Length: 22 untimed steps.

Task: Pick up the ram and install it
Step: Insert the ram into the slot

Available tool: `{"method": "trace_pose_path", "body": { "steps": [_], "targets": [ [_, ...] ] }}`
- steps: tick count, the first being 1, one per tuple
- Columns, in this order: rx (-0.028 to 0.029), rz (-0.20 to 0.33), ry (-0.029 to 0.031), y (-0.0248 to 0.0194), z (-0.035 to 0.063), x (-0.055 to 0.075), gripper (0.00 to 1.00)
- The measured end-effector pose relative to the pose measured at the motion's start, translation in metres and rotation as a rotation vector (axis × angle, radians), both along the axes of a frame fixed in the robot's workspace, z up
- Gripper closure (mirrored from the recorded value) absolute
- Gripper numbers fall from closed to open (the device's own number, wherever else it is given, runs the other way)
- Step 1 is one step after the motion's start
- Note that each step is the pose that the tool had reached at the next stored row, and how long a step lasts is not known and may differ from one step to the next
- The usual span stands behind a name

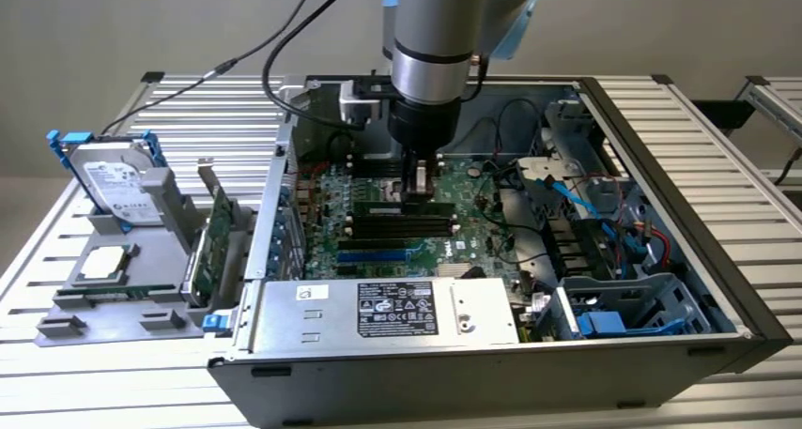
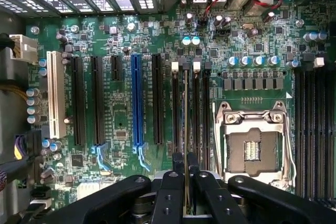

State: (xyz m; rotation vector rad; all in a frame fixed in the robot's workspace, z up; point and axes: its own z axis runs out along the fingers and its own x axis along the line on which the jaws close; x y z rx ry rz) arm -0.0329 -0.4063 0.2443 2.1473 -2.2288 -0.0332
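Note:
My gripper [image 1: 422, 187] reaches down from the arm into the open computer case [image 1: 701, 260], over the motherboard [image 1: 376, 232]. It is shut on the ram [image 1: 411, 206], a thin green stick held level just above or in the bank of black memory slots [image 1: 398, 224]. In the wrist view the ram [image 2: 186, 114] appears edge-on as a thin line running out from between the two black fingers [image 2: 173, 174] of the gripper [image 2: 186, 157]. It lies along a slot between two white-latched memory slots [image 2: 175, 103]. I cannot tell whether it is seated.
Beside the memory slots sit an empty CPU socket [image 2: 254, 148], a second slot bank [image 2: 315, 129] and the expansion slots [image 2: 136, 100]. The power supply [image 1: 389, 307] sits at the front left of the case. Outside, a grey holder [image 1: 113, 307] carries a hard drive [image 1: 119, 180] and a green expansion card [image 1: 216, 237].

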Motion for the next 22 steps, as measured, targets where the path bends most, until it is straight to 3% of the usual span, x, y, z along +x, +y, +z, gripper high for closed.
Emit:
{"method": "trace_pose_path", "body": {
  "steps": [9, 18, 20, 22],
  "targets": [
    [-0.0002, -0.003, -0.0017, -0.0005, -0.0147, -0.002, 0.86],
    [-0.0002, -0.002, -0.0021, -0.0004, -0.0114, -0.002, 0.86],
    [-0.0002, 0.001, -0.0037, -0.0004, -0.0087, -0.002, 0.86],
    [-0.0005, 0.004, -0.0089, -0.0005, -0.0082, -0.003, 0.86]
  ]
}}
